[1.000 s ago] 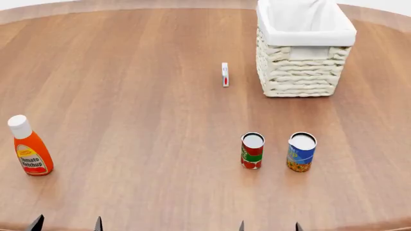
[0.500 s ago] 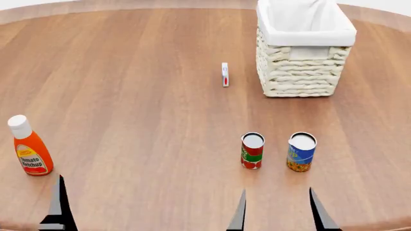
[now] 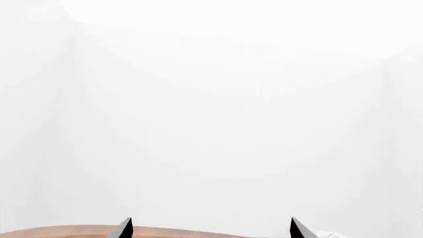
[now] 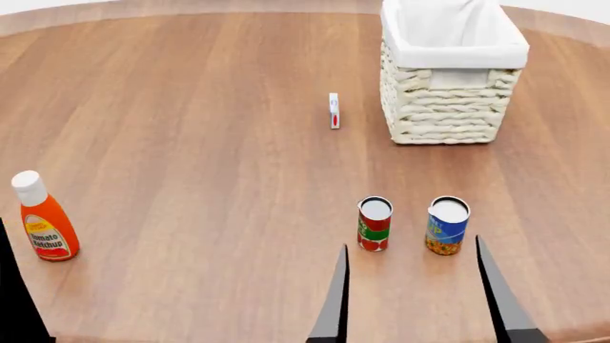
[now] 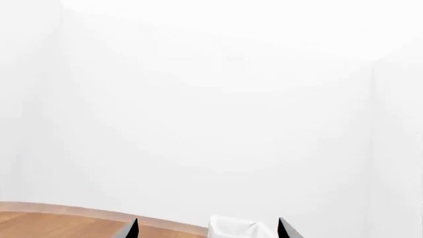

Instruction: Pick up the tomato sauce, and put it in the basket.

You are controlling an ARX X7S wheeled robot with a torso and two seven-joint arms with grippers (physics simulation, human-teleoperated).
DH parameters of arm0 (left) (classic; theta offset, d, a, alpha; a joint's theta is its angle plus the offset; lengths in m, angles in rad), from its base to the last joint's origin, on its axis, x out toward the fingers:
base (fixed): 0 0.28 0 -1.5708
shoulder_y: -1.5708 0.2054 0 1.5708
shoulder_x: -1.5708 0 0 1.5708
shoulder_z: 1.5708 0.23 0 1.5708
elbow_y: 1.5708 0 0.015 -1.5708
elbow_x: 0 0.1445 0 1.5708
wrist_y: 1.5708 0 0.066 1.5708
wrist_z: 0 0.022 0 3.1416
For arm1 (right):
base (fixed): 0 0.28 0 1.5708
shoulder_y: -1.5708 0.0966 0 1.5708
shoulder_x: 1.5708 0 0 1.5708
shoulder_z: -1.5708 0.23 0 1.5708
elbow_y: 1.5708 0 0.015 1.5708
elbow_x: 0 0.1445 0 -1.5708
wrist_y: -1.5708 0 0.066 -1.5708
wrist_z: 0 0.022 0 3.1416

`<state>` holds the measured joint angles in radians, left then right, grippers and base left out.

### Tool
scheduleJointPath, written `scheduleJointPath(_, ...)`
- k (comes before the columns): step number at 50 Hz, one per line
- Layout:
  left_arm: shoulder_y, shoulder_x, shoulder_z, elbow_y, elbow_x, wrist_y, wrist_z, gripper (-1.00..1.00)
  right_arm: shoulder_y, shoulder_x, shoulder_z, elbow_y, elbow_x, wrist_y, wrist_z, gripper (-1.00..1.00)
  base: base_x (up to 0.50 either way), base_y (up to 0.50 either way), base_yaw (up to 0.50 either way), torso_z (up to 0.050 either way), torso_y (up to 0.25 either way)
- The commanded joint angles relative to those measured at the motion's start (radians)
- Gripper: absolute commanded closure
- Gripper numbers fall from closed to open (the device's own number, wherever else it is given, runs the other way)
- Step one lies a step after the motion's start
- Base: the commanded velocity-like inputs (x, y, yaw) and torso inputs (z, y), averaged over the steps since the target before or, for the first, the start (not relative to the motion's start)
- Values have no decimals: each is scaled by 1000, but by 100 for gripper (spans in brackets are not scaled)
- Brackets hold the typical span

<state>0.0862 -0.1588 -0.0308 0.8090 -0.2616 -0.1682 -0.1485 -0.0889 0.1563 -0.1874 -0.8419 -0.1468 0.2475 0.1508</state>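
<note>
The tomato sauce (image 4: 375, 224), a small can with a red and green label, stands upright on the wooden table near the front. The basket (image 4: 450, 93), woven of cream rope with a white lining, stands at the back right; its lining (image 5: 238, 229) shows low in the right wrist view. My right gripper (image 4: 411, 243) is open, its two dark fingers rising from the front edge on either side of the two cans and nearer to me than them. My left gripper (image 3: 210, 227) is open and holds nothing. Only one of its fingers (image 4: 11, 300) shows in the head view, at the left edge.
A blue-and-yellow can (image 4: 447, 226) stands just right of the tomato sauce. An orange ketchup bottle (image 4: 43, 227) with a white cap is at the front left. A small white and red item (image 4: 333, 111) stands left of the basket. The table (image 4: 210, 143) is round and wooden.
Both grippers have come up farther into the head view. The right fingers now reach up to the level of the cans. The left finger has shifted to the left edge.
</note>
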Motion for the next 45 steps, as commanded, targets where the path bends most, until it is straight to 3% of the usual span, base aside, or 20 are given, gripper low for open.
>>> scheduleJointPath(1, 5, -17, -6, 64, -22, -5, -18, -100, -10, 18, -13, -61, -24, 9, 12, -100, 0, 0, 0, 0, 0)
scheduleJointPath(45, 8, -41, 40, -11, 25, 55, -52, -100, -1, 49, -34, -43, -12, 28, 39, -100, 81, 0, 0, 0, 0)
